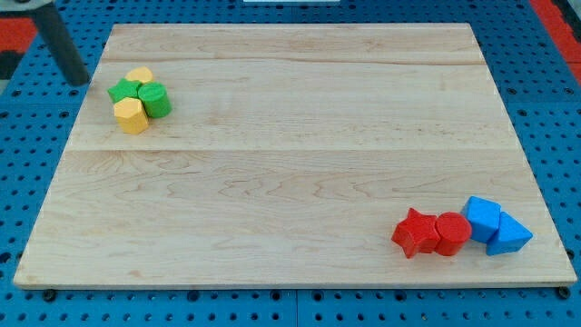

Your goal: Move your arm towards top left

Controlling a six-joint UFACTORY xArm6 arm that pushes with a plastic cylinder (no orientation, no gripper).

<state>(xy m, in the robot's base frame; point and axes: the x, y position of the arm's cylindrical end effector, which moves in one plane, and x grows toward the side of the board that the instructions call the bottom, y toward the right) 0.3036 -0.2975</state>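
My tip [80, 82] sits at the view's top left, just off the left edge of the wooden surface [290, 163], over the blue pegboard [27, 136] that lies around it. There is no pincer on this arm, only the dark rod [62, 44], so nothing here can be apart, together or clamped on anything; the rod slants up toward the view's top-left corner and touches no block.

Nearest to my tip, a short way to its right and slightly lower in the view, is a tight cluster of four blocks, all touching one another. The green star-like block [123, 91] is the closest to my tip. Above it and a little farther right is a yellow block [140, 75] (its shape is hard to make out). The green cylinder [155, 100] lies on the cluster's right side, and the yellow hexagonal block [131, 115] is at the cluster's bottom.

Well apart from my tip, across the surface toward the view's bottom right, a second group lies in a row. From its left: a red star-like block [414, 232], a red cylinder [452, 233] touching it, a blue cube-like block [483, 218] and a blue triangular block [509, 236], the farthest from my tip.
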